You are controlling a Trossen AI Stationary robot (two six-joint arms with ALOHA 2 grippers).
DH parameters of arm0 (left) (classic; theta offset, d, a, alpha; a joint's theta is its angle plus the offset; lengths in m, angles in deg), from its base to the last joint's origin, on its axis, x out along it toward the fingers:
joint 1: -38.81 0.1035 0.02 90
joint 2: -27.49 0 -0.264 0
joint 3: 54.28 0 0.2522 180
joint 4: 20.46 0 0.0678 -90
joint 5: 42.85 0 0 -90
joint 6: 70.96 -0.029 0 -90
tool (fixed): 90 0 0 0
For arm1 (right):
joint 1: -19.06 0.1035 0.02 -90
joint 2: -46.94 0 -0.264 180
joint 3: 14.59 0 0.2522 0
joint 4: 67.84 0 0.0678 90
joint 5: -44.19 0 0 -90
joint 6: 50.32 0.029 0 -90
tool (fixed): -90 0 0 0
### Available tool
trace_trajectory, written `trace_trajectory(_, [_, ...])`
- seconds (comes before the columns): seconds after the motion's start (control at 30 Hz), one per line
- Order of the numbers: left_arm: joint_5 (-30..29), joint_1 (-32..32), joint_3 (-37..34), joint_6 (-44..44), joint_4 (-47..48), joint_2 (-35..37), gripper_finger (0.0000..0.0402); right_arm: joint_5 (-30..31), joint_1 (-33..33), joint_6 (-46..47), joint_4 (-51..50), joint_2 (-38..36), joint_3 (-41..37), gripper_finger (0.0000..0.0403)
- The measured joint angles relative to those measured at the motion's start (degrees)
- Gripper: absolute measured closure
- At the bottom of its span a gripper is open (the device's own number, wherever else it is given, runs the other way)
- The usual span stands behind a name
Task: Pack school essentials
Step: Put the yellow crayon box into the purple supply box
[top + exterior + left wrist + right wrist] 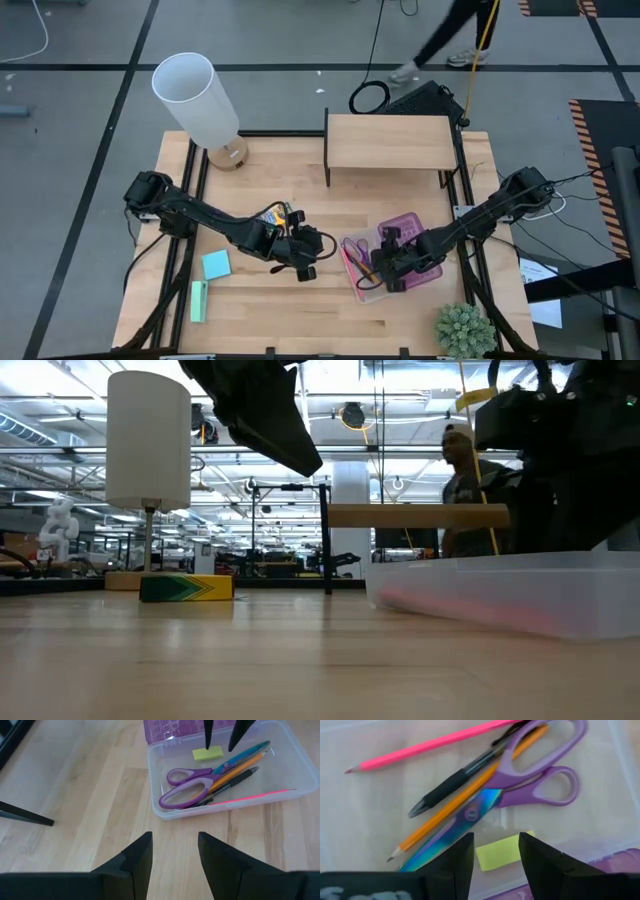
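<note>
Over the clear box (280,795) holding scissors (520,785), pens and pencil, right gripper (496,851) hung released above the yellow piece (502,852), left gripper (175,851) released over the surface; closing could snag the scissor blade.

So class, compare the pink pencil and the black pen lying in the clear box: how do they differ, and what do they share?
The pink pencil is bright pink and slim all along; the black pen is dark and thicker. The pink pencil lies on its own near the box wall, apart from the rest; the black pen is tucked against the orange pencil and partly under the scissors. Both lie flat in the box, tips pointing roughly the same way.
</note>
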Motion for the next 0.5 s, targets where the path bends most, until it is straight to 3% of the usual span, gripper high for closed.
trace_trajectory(0.27, [0.0,0.0,0.0,0.03,0.88,0.0,0.0241,-0.41,0.01,0.26,1.53,-1.56,0.0,0.0252])
trace_trajectory(0.5, [-1.83,-0.19,0.07,7.38,13.29,1.8,0.0241,-0.18,0.07,1.94,7.38,-6.23,0.02,0.0261])
